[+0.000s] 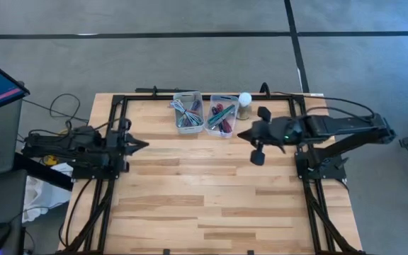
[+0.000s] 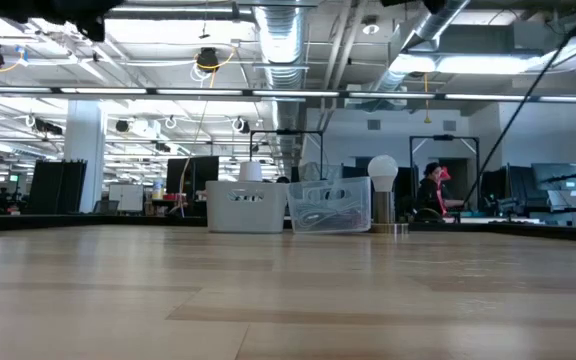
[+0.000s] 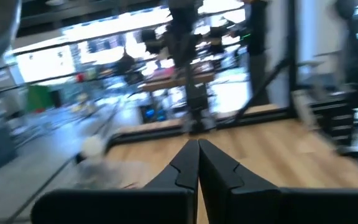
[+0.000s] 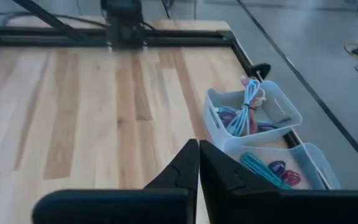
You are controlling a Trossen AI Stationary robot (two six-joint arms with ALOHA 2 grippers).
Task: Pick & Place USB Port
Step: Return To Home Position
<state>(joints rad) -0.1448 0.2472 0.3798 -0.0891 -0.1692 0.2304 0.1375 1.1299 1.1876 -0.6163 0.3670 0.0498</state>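
Two small clear bins stand side by side at the table's far edge. The left bin [image 1: 188,112] [image 4: 250,112] holds coiled cables in white, blue and purple. The right bin [image 1: 222,115] [image 4: 281,169] holds small red, teal and blue pieces; I cannot single out a USB part. My right gripper [image 1: 241,134] [image 4: 199,163] is shut and empty, just to the right of and nearer than the right bin. My left gripper [image 1: 144,144] [image 3: 197,163] is shut and empty over the table's left side. Only parts of the grippers show at the top edge of the low view.
A white bulb-shaped object on a small base [image 1: 244,105] [image 2: 382,190] stands right of the bins. Black frame rails [image 1: 119,106] run along the far, left and right edges. Bare wood [image 1: 204,191] fills the middle and near part of the table.
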